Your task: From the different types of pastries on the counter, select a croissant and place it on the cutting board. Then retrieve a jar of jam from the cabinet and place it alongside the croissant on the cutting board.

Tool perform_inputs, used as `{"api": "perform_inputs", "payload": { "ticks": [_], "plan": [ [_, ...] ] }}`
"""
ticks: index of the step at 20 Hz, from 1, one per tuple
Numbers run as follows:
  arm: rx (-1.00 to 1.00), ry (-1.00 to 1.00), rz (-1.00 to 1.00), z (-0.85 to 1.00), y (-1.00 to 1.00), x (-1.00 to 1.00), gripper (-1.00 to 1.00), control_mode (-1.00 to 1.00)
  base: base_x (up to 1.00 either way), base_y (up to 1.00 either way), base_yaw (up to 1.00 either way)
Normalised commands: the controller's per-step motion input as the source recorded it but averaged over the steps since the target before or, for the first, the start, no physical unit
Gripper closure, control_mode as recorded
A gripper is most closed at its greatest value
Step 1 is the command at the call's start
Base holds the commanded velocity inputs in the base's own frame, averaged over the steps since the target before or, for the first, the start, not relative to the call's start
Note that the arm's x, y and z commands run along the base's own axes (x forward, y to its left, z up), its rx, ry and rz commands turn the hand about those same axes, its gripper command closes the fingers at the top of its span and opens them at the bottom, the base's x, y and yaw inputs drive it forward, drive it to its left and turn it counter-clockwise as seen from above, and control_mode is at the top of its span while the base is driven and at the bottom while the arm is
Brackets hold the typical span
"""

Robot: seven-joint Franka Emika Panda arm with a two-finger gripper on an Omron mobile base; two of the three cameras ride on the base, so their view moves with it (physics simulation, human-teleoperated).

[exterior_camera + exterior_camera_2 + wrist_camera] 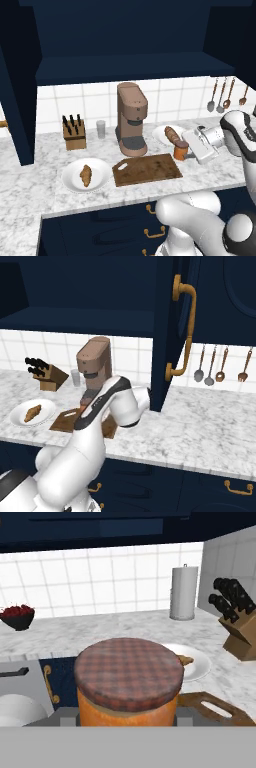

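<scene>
Marble counter — plates, cutting board

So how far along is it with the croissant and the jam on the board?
The cutting board is still bare: the croissant lies on its white plate to the left, so that step looks undone. The gripper is shut on the jar of jam, held just off the board's right end. Left: set the jar down and move the croissant over.

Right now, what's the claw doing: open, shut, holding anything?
Claw: shut on the jar of jam, just right of the cutting board.
</scene>
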Motion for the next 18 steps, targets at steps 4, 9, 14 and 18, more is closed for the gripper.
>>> {"api": "perform_inputs", "payload": {
  "ticks": [4,9,14,18],
  "plan": [
    [0.0,0.0,0.0,-0.25,-0.26,0.49,1.0,-1.0,0.0,0.0,0.0],
    [0.0,0.0,0.0,-0.19,-0.23,0.4,1.0,-1.0,0.0,0.0,0.0],
    [0.0,0.0,0.0,-0.22,-0.09,0.24,1.0,-1.0,0.0,0.0,0.0],
    [0.0,0.0,0.0,-0.22,0.0,0.33,1.0,-1.0,0.0,0.0,0.0]
  ]
}}
